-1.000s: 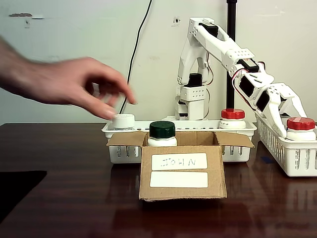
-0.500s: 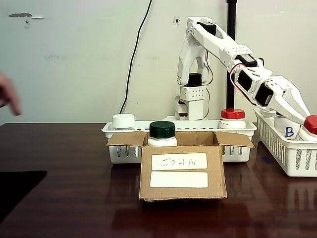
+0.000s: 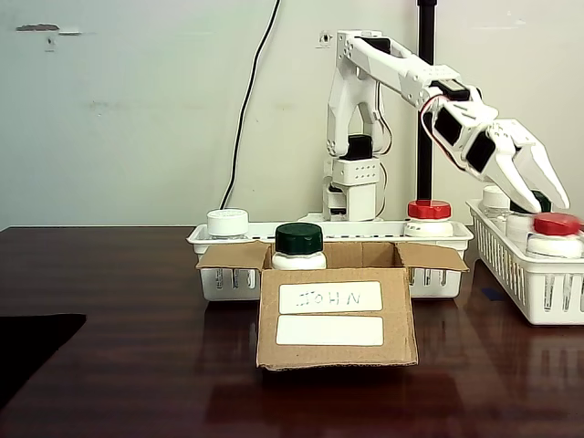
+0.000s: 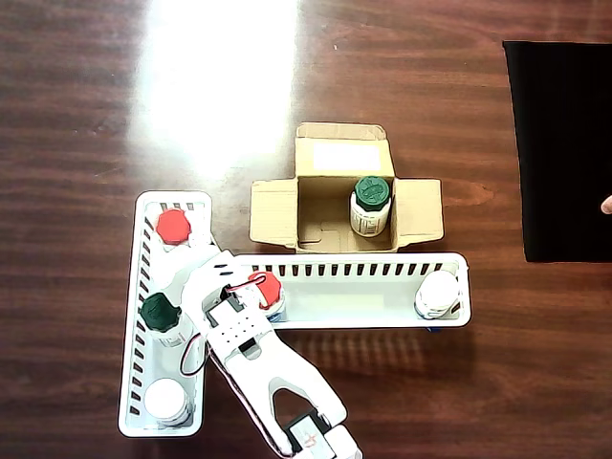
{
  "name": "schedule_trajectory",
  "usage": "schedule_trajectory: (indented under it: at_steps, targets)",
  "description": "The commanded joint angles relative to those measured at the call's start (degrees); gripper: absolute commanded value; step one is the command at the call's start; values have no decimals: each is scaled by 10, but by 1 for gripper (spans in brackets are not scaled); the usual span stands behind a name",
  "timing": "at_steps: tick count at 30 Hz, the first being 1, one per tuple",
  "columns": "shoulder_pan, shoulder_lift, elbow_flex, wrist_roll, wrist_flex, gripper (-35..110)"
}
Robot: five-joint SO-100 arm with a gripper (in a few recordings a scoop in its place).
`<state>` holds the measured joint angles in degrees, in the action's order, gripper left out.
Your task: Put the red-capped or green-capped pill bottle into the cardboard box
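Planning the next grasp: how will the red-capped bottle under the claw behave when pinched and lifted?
The pill bottle looks rigid plastic, so it probably won't deform. Squat and wide-capped, it seems unlikely to tip. Its smooth round cap might slip between the open claw's fingers.

White printed-plastic arm (image 3: 401, 73) — black servos, red cable loop — ending in a white pointed gripper (image 3: 540, 190).
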<state>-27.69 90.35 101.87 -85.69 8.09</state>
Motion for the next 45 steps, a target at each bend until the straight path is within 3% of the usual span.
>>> schedule_trajectory:
  at_steps: [1, 37, 40, 45]
  targets:
    - [-13, 76, -5, 2, 12, 67]
    - [-5, -123, -103, -14, -63, 68]
    - [-7, -127, -99, -17, -63, 59]
    - [-6, -120, -99, -7, -64, 20]
